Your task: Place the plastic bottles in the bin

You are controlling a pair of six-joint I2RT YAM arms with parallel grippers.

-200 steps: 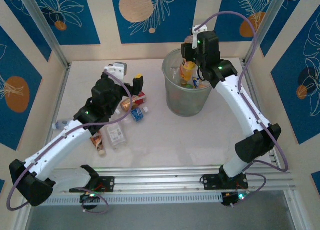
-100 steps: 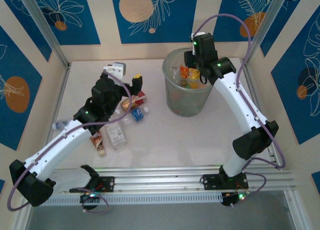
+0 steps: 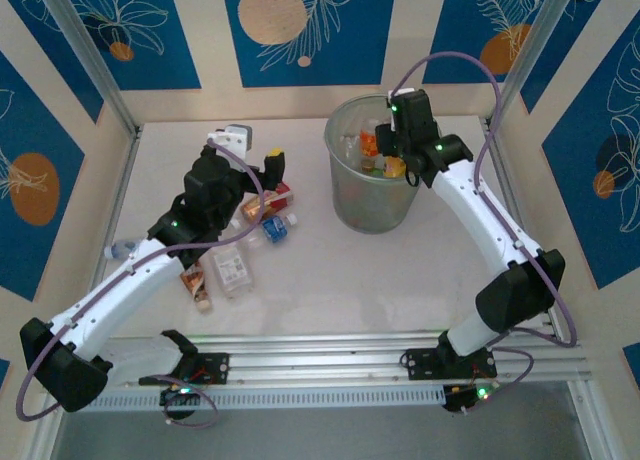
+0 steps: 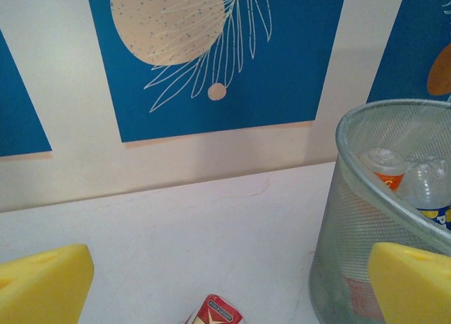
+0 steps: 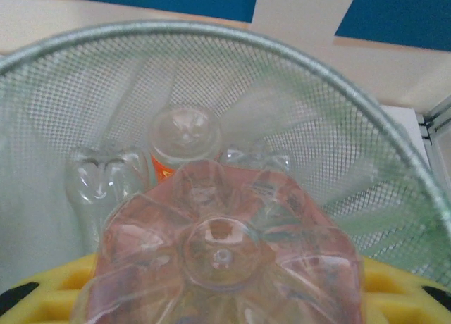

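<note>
Left claw [image 4: 229, 278]: fully open, empty, above the loose plastic bottles [image 3: 262, 212] on the counter [image 3: 320, 270]. Farther back, right claw [image 3: 388, 152]: opening around a clear bottle [image 5: 222, 246] inside the bin [image 5: 338, 91] mouth. Step: deposit. Next, probably: release, then lift clear.

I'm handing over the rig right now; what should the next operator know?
Left gripper: open, empty, by the loose bottles on the table.
Right gripper: opening around a clear bottle, held over the bin.
Done: several bottles lie in the bin.
To do: release this one, then bin the handful on the table.
</note>
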